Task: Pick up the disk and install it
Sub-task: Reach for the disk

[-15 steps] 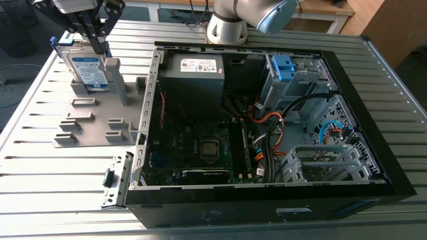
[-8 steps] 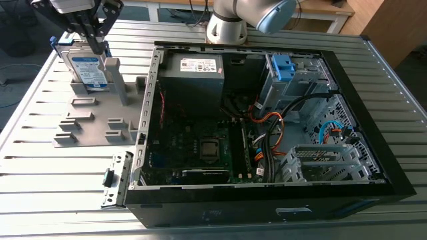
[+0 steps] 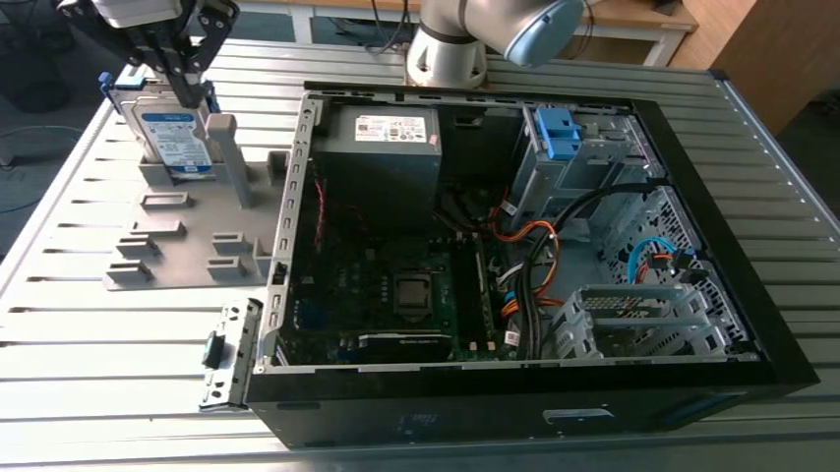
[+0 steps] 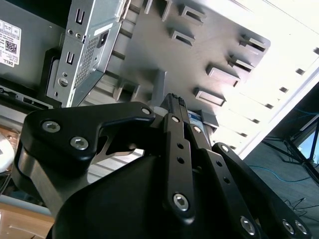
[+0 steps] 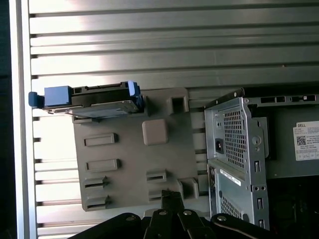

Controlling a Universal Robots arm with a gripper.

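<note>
The disk [image 3: 177, 138], silver-grey with a blue-and-white label and a blue bracket, stands on edge in a slot at the far end of the grey holder plate [image 3: 164, 231], at the exterior view's upper left. My gripper [image 3: 193, 90] hangs just above it with the black fingers drawn together in a point and nothing between them. In the first wrist view the disk [image 5: 92, 99] is seen edge-on from above, and my gripper [image 5: 172, 195] is over the plate [image 5: 134, 159], well apart from the disk. In the second wrist view my gripper [image 4: 173, 99] is closed, over the same plate.
The open black computer case [image 3: 774, 324] lies on the slatted metal table [image 3: 79, 344], to the exterior view's right of the holder. Inside are a grey power supply [image 3: 381, 147], a silver drive cage with a blue latch [image 3: 558, 133], cables and the mainboard. The arm's base [image 3: 453, 49] stands behind the case.
</note>
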